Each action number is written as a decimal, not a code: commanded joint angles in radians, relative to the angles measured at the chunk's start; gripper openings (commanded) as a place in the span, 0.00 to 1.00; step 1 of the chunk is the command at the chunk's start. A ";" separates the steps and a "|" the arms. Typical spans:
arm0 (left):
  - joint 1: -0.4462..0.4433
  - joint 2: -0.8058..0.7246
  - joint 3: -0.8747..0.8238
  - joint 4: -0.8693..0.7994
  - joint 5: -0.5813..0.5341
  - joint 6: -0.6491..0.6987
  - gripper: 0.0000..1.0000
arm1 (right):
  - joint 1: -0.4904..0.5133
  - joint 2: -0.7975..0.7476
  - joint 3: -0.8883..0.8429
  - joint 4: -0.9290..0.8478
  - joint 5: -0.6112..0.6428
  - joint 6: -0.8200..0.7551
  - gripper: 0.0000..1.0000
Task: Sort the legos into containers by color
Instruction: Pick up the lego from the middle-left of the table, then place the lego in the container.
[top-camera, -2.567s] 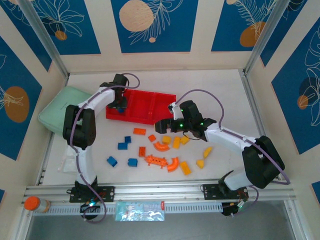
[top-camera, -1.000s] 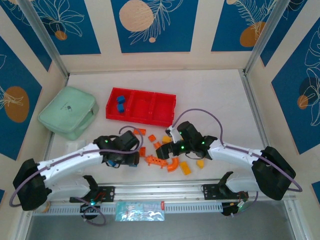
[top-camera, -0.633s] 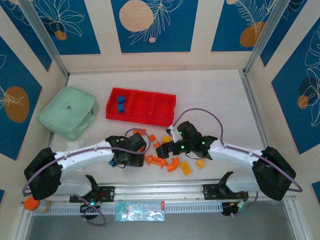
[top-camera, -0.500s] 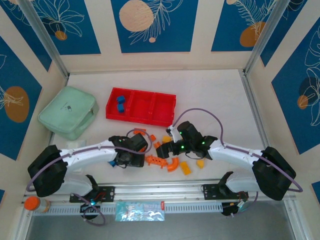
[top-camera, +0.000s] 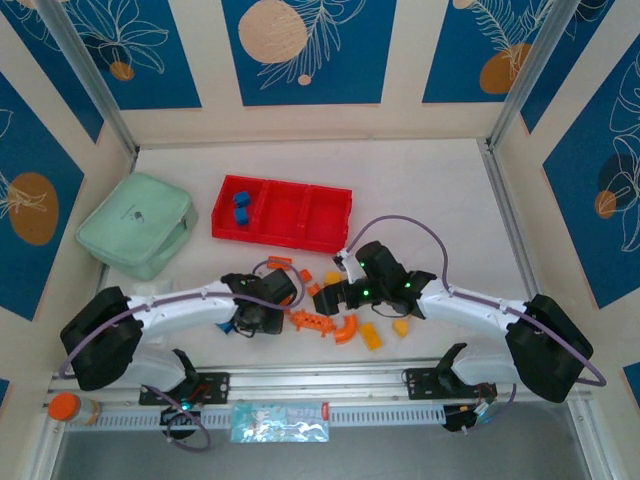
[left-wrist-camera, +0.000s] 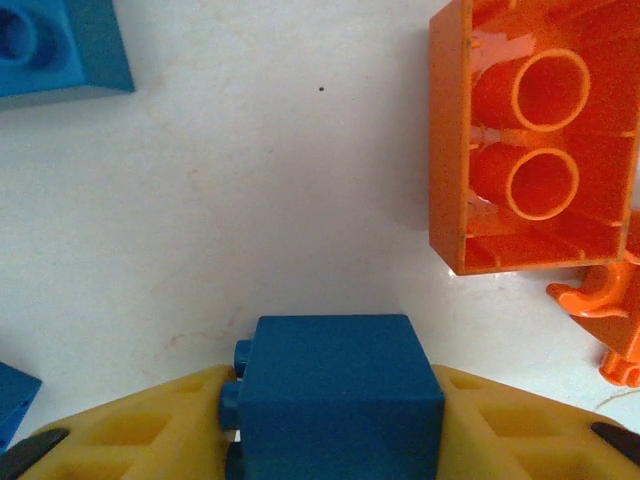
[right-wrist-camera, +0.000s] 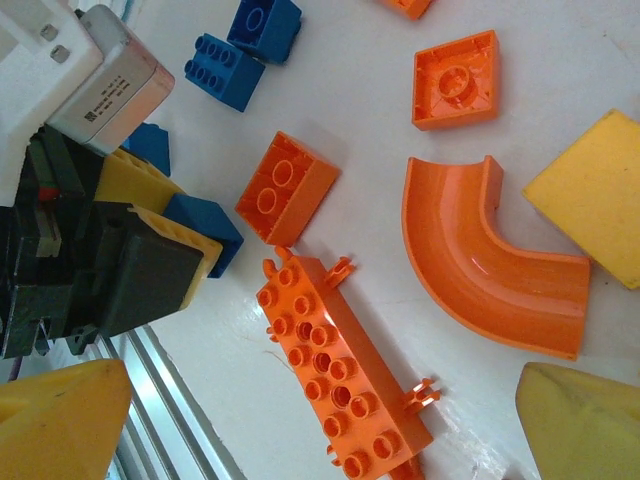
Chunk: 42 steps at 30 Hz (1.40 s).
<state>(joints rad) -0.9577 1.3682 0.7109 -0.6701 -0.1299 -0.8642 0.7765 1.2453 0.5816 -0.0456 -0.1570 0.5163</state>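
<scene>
My left gripper (top-camera: 262, 318) is low over the table, shut on a blue brick (left-wrist-camera: 340, 395) squeezed between its yellow fingers (left-wrist-camera: 130, 430). An upturned orange brick (left-wrist-camera: 535, 140) lies just ahead of it, and another blue brick (left-wrist-camera: 60, 45) to the far left. My right gripper (right-wrist-camera: 330, 440) is open above a long orange studded brick (right-wrist-camera: 345, 375), close to a curved orange piece (right-wrist-camera: 480, 265). The red tray (top-camera: 300, 243) stands at the back, with two blue bricks (top-camera: 241, 207) in its left compartment.
A mint-green case (top-camera: 137, 224) lies left of the tray. Yellow bricks (top-camera: 372, 336) and more orange pieces (top-camera: 278, 263) are scattered between the arms. The two grippers work close together. An orange-capped bottle (top-camera: 63, 408) sits by the front rail.
The left arm came from the tray down to the pile, moved slightly right and closed on a blue brick. The right gripper lowered over the orange pieces and has since held still.
</scene>
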 joint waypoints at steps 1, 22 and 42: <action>-0.006 -0.033 -0.011 -0.032 -0.033 -0.011 0.46 | -0.008 -0.014 0.037 -0.019 -0.008 -0.013 0.99; 0.311 -0.177 0.328 -0.228 -0.140 0.314 0.40 | -0.065 -0.035 0.185 -0.064 -0.065 0.019 0.99; 0.647 0.446 0.908 -0.127 -0.062 0.476 0.38 | -0.144 0.108 0.298 -0.028 -0.102 -0.017 0.99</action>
<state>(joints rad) -0.3389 1.7424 1.5410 -0.8024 -0.2138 -0.4091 0.6441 1.3319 0.8394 -0.0952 -0.2268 0.5205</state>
